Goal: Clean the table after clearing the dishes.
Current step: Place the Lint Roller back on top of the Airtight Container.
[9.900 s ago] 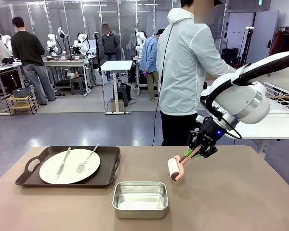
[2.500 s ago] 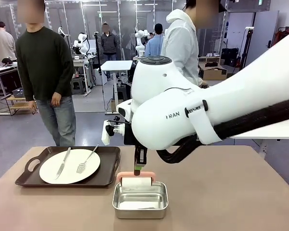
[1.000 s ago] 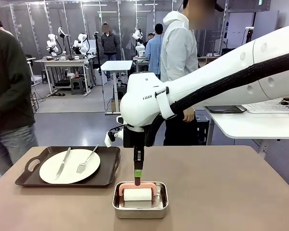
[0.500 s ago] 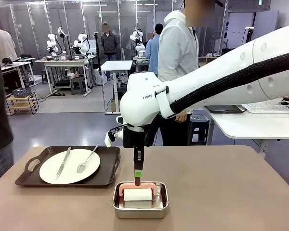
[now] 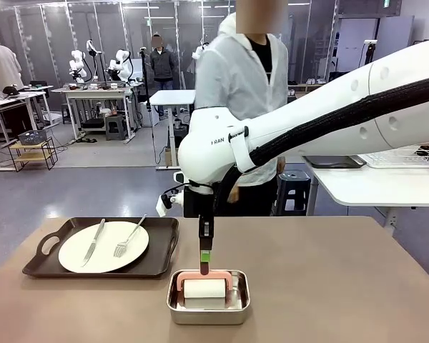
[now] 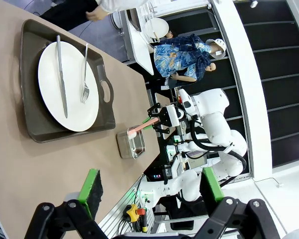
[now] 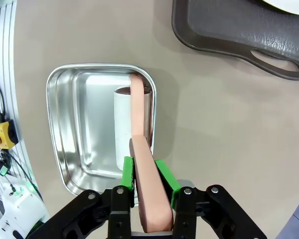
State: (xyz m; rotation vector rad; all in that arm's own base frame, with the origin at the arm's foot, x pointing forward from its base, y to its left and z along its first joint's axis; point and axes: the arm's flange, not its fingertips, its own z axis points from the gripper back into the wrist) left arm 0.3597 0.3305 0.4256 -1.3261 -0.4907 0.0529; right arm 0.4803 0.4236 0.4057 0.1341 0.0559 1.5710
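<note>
From above, the right gripper's [image 7: 147, 172] two green pads flank the roller's [image 7: 132, 124] smooth pink handle; I cannot tell if they clamp it. The white roll lies in one shiny steel pan [image 5: 209, 315] beneath. The left gripper [image 6: 149, 191] gapes wide and empty. Beyond it, one round white plate [image 6: 67, 84], one knife [image 6: 61, 74] and one fork [image 6: 84, 74] sit on one dark tray [image 6: 32, 119] on the matte brown table [image 6: 20, 189].

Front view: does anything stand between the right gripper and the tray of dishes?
Nothing on the table does: only bare top lies between the steel pan and the tray. But the roller's handle sits inside the right gripper.
</note>
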